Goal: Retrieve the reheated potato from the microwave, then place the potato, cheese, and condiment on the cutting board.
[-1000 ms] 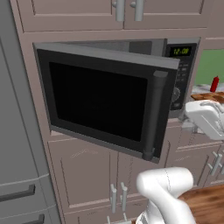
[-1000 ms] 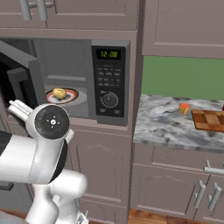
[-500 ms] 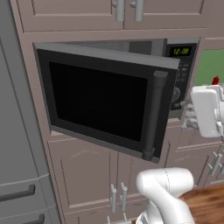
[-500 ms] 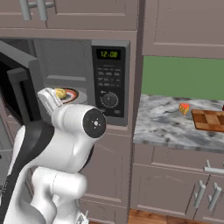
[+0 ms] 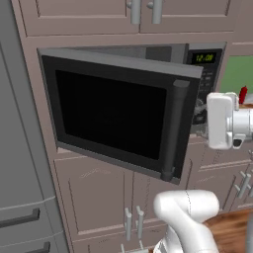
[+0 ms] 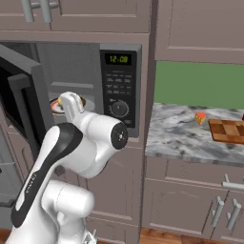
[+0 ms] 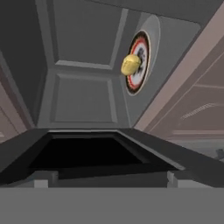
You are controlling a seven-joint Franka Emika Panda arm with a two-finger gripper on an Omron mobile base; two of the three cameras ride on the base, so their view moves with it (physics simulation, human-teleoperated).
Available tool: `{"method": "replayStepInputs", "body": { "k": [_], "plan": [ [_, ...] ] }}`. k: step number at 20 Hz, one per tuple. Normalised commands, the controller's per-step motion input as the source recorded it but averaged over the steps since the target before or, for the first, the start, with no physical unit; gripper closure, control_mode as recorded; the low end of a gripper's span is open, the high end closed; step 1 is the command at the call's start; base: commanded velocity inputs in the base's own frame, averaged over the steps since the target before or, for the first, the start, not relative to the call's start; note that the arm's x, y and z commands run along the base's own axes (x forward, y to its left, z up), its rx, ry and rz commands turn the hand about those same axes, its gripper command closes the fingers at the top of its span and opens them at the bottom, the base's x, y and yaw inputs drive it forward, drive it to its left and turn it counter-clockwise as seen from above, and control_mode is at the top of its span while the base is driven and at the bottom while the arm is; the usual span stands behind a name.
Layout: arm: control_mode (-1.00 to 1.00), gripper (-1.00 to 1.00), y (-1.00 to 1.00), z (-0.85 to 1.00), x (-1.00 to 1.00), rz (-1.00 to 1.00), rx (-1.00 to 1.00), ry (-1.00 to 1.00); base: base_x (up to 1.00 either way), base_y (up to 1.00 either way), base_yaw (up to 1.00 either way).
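My claw, jaws spread and empty, sits at the open microwave mouth; potato on the plate inside; cheese just left of the board, far right on the counter.

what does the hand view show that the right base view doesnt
Hand view alone: the potato lying on a round plate with a red ring, deep inside the oven, apart from the hand.

Right base view alone: the keypad and clock, the dial, the stone counter, the cheese wedge on it beside the cutting board, and the arm in front of the oven mouth.

Both: the microwave interior with its door swung open.
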Motion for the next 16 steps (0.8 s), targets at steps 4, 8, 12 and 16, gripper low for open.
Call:
{"method": "replayStepInputs", "body": {
  "k": [4, 8, 12, 16],
  "plan": [
    [-1.0, -1.0, 0.09, -0.07, 0.52, 0.0, 0.0, 0.0, 0.0, 0.0, 0.0],
    [-1.0, -1.0, 0.04, -0.11, 0.35, 0.05, 0.0, 0.06, 0.0, 0.0, 0.0],
    [-1.0, -1.0, 0.24, -0.12, 0.04, 0.18, 0.03, 0.06, 0.0, 0.0, 0.0],
    [-1.0, -1.0, 0.29, -0.01, 0.0, 0.2, 0.03, 0.03, 0.0, 0.0, 0.0]
  ]
}}
